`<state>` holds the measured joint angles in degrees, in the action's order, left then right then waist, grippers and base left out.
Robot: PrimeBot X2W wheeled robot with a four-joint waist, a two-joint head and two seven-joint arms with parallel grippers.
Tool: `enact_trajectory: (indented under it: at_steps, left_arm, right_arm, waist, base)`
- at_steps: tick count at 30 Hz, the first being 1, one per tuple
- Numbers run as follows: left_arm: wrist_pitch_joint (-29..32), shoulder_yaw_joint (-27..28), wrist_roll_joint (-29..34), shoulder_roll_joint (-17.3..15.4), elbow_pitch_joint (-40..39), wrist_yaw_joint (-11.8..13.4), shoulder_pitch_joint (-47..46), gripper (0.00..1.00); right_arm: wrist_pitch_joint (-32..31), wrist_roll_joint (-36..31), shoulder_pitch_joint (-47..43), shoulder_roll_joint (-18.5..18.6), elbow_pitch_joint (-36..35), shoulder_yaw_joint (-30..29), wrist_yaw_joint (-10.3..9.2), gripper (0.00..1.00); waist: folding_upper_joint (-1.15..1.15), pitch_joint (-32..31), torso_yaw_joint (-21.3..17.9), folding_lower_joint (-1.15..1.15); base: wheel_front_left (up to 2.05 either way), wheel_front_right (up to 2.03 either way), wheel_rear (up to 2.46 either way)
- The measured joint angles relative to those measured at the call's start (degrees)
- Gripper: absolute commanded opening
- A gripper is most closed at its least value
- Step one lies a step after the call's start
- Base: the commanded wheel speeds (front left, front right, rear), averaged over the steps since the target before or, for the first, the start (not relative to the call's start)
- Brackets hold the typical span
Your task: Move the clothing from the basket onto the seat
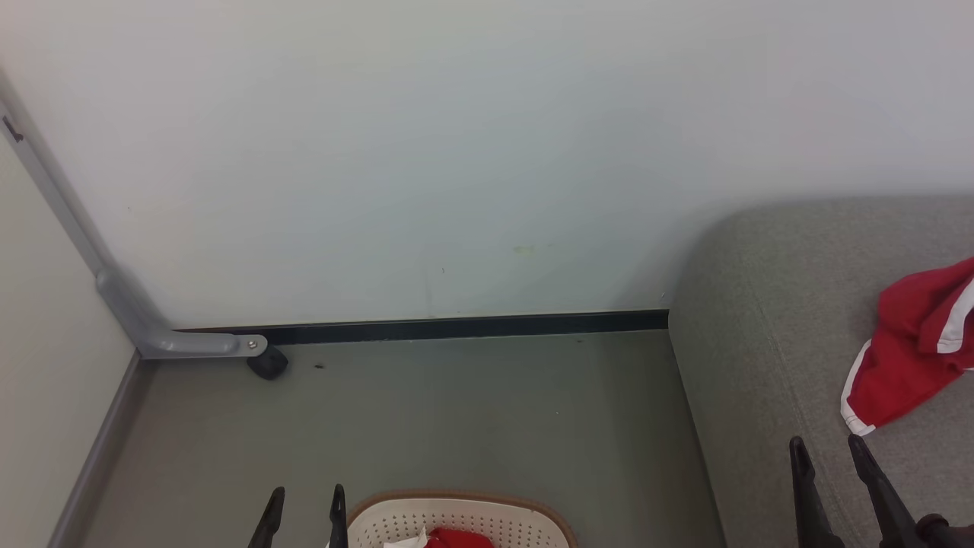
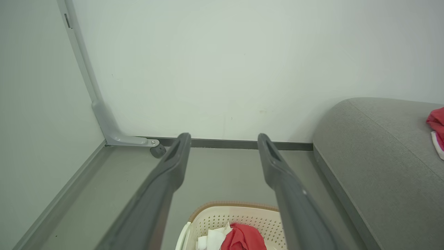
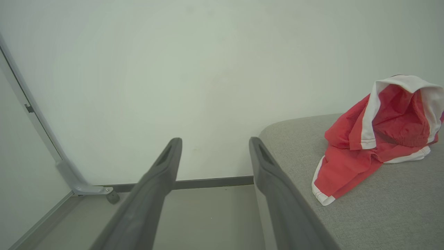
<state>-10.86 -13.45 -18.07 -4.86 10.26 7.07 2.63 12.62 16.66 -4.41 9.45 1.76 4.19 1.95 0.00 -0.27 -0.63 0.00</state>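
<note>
To my right, a crumpled red garment with white trim bands lies bunched on the grey fabric seat, well in from its rounded corner. Low before me, the cream perforated basket with its brown rim stands on the floor near the seat. It holds more red clothing beside a bit of white fabric.

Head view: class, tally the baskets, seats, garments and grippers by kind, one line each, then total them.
Oval cream perforated plastic basket: 1
Large grey fabric-upholstered sofa seat: 1
Soft red fabric garments: 2, one on the seat, one in the basket
Dark two-fingered grippers: 2, left gripper and right gripper, both open
Total: 6
</note>
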Motion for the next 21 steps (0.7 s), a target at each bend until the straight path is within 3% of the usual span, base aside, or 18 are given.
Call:
enact_trajectory:
  at_steps: [9,21]
  left_arm:
    - [0.8,-1.3,0.0,0.9,2.0,0.0,-0.4,1.00]
    - [3.6,-6.3,-0.2,1.6,10.3,-0.1,-6.3,1.00]
  right_arm:
    - [-0.7,0.0,0.0,0.2,-3.7,0.0,0.00,1.00]
    - [-1.7,0.0,3.5,0.8,-8.7,0.2,0.08,1.00]
  waist:
    - [0.00,2.5,-0.3,0.00]
    - [0.00,8.0,-1.4,0.00]
  base:
    - [0.00,0.00,0.00]
    - [0.00,0.00,0.00]
